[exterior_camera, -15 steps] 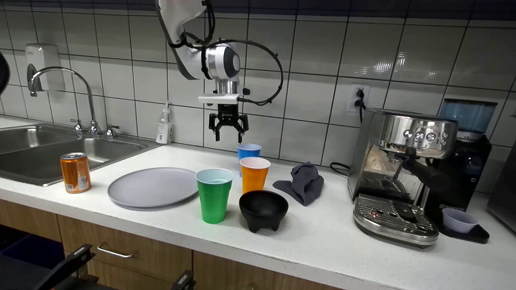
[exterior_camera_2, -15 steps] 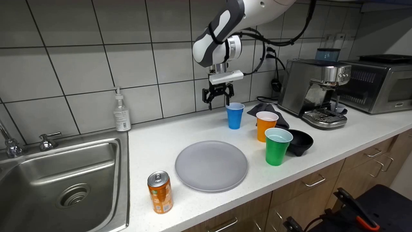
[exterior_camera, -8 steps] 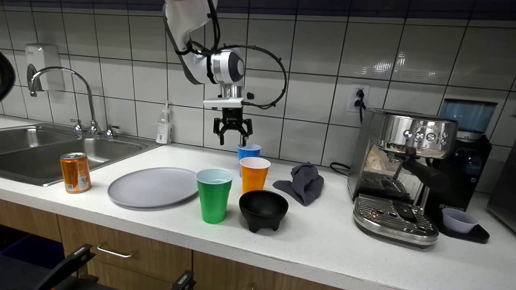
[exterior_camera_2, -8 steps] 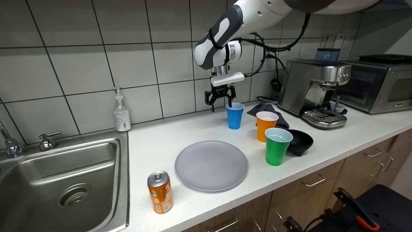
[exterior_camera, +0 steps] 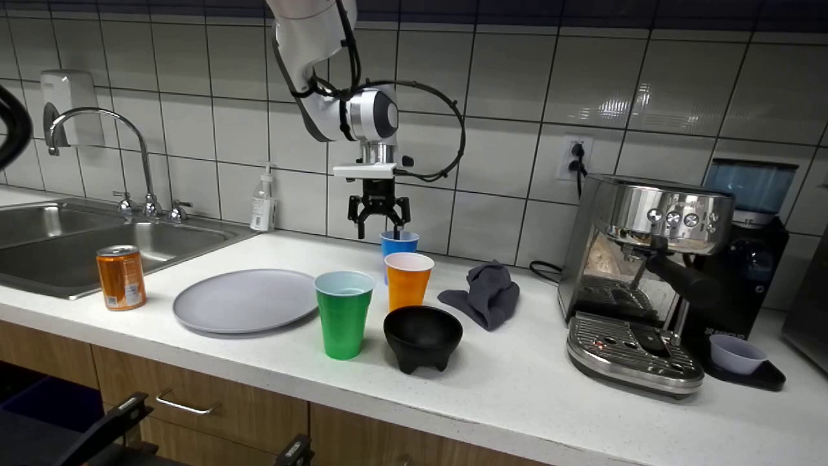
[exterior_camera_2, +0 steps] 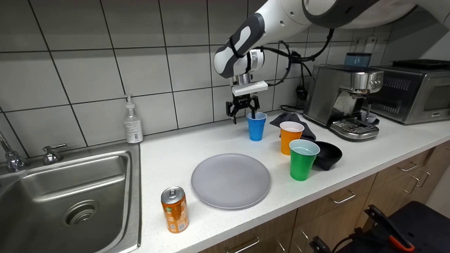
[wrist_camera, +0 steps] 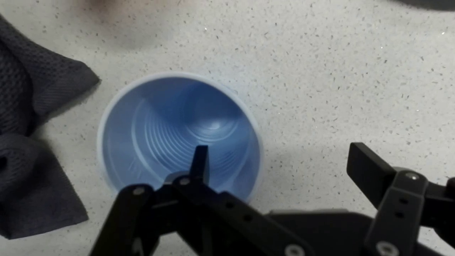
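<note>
Grpr (exterior_camera_2: 244, 120) dropped a bit toward blue cup (exterior_camera_2: 256, 130) | jaws spread, holding nil | cup upright on ctr (exterior_camera_2: 168, 160), 1 finger (wrist_camera: 200, 163) over/in its mouth, other outside | approach nearly done afaict, no grasp yet

Seeing a sink (exterior_camera_2: 134, 196) at left, an orange can (exterior_camera_2: 175, 211) just right of it, then a gray plate (exterior_camera_2: 231, 181). Noticing farther right a green cup (exterior_camera_2: 302, 163), an orange cup (exterior_camera_2: 289, 136) on its far side, a black bowl (exterior_camera_2: 328, 154) beside, a dark cloth (exterior_camera: 488, 294) beyond the bowl, a coffee machine (exterior_camera_2: 327, 92) at right.
</note>
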Robot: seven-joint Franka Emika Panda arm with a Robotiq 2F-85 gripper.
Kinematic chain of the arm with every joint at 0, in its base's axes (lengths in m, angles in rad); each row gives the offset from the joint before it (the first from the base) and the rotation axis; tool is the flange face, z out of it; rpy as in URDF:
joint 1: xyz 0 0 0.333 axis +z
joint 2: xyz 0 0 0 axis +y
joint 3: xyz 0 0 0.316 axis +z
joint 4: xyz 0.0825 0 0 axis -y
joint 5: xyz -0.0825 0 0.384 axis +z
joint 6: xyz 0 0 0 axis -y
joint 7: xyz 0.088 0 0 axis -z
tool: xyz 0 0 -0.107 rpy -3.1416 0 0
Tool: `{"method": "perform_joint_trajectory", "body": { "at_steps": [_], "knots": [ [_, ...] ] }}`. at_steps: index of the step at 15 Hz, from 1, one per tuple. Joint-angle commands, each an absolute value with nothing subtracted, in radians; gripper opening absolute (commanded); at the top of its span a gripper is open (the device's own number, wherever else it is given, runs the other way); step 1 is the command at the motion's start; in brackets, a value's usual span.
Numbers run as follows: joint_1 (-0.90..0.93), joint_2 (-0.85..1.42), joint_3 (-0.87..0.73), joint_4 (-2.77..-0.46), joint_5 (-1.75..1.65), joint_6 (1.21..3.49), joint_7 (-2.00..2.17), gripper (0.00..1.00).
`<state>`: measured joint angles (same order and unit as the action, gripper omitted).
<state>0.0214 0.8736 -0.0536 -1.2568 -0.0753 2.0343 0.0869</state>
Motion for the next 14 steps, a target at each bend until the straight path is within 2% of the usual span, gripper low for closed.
{"method": "perform_joint_trajectory", "body": {
  "at_steps": [1,5,6,7,8,14],
  "knots": [
    [0.007,0.912,-0.046,-1.173,-0.054,1.974,0.088,1.00],
    [0.005,0.922,-0.047,-1.151,-0.050,1.965,0.087,1.00],
    [0.004,0.922,-0.046,-1.148,-0.050,1.964,0.086,0.75],
    [0.004,0.922,-0.047,-1.145,-0.050,1.963,0.086,0.74],
    [0.004,0.921,-0.047,-1.143,-0.051,1.962,0.086,0.68],
    [0.004,0.914,-0.049,-1.141,-0.054,1.961,0.087,0.20]
  ]
}}
